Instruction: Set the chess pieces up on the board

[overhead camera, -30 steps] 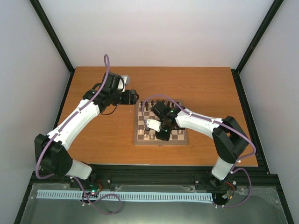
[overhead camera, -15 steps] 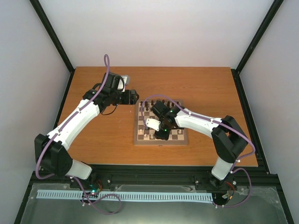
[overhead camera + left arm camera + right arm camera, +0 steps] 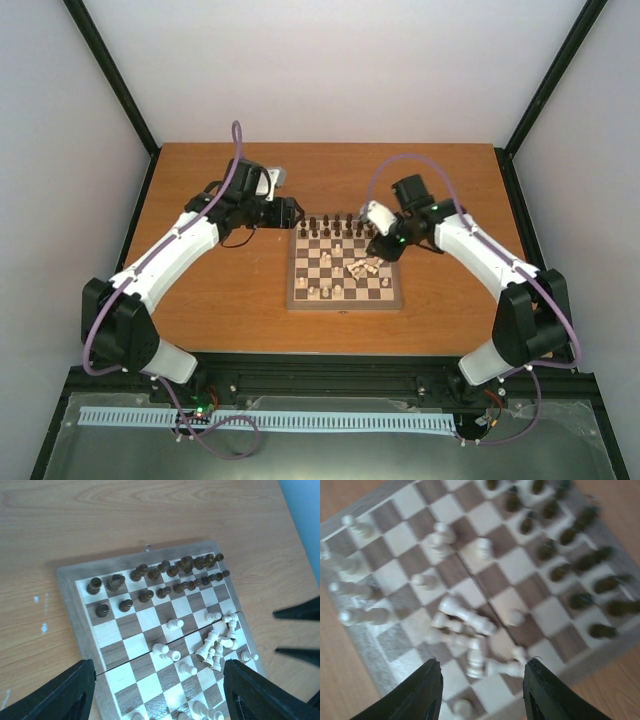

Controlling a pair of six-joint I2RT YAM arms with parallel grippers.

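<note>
along the near edge of the board (image 3: 345, 304), a few standing cream pieces (image 3: 313, 291), scattered over the near rows rather than lined up. toward the board's right side, about mid-depth, a heap of toppled cream pieces (image 3: 363, 267), lying across one another and touching. likely trouble right there: reaching into the heap and landing a finger on a neighbour, rolling it off the board's right edge or into the upright ones. also pinching two at once, packed as tightly as that. further back, along the board's far edge, two rows of dark pieces (image 3: 338, 226), close enough to the heap for a low wrist to sweep some over. above the board's right side, a little beyond the heap, right gripper (image 3: 384, 244): fingers spread apart, nothing between them, touching no piece. just off the board's far left corner, left gripper (image 3: 287, 212): spread wide as well, empty, clear of the wood and of every piece.
</note>
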